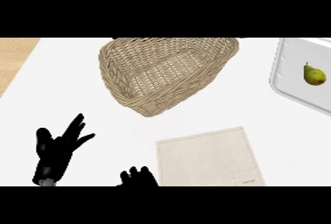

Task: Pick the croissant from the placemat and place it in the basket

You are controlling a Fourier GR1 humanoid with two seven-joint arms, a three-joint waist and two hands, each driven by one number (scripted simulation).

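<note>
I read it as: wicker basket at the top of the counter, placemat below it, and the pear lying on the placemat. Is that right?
Not quite. The pear lies on the white tray at the right edge, not on the placemat, as the head view shows. The wicker basket is at the top of the counter, with the placemat below it, as you said.

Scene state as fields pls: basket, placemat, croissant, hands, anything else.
basket: nothing visible inside, behind placemat
placemat: bare, croissant not on it
croissant: not visible; maybe hidden by right hand
left hand: open, fingers up, at left
right hand: lower edge, left of placemat, mostly cropped
other: pear on white tray, far right
</note>
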